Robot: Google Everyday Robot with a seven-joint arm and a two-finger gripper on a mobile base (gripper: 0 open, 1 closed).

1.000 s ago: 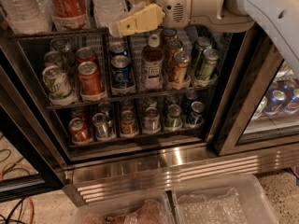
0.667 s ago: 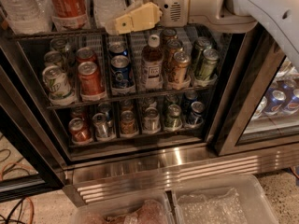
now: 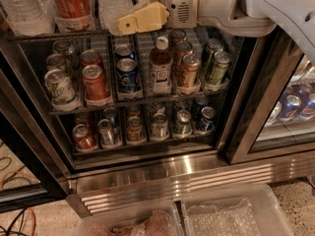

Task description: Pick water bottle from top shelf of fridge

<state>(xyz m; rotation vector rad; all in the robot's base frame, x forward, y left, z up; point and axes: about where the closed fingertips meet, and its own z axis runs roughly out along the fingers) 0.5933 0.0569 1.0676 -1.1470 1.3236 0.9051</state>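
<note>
The fridge stands open, with a ribbed steel base panel. On its top shelf stand a clear ribbed water bottle at the left, a red-labelled cola bottle and a second clear water bottle with a white label. Their tops are cut off by the frame. My gripper, with yellowish tips on a white wrist, reaches in from the upper right. It sits at the top shelf's front edge, just right of and in front of the second water bottle's base.
The two lower racks hold several cans and a small brown bottle with a white cap. A neighbouring glass-fronted unit with blue cans stands at the right. Clear plastic bins sit on the floor below. Cables lie at the lower left.
My gripper has turned slightly at the top shelf's edge. Bottles and cans have not moved.
</note>
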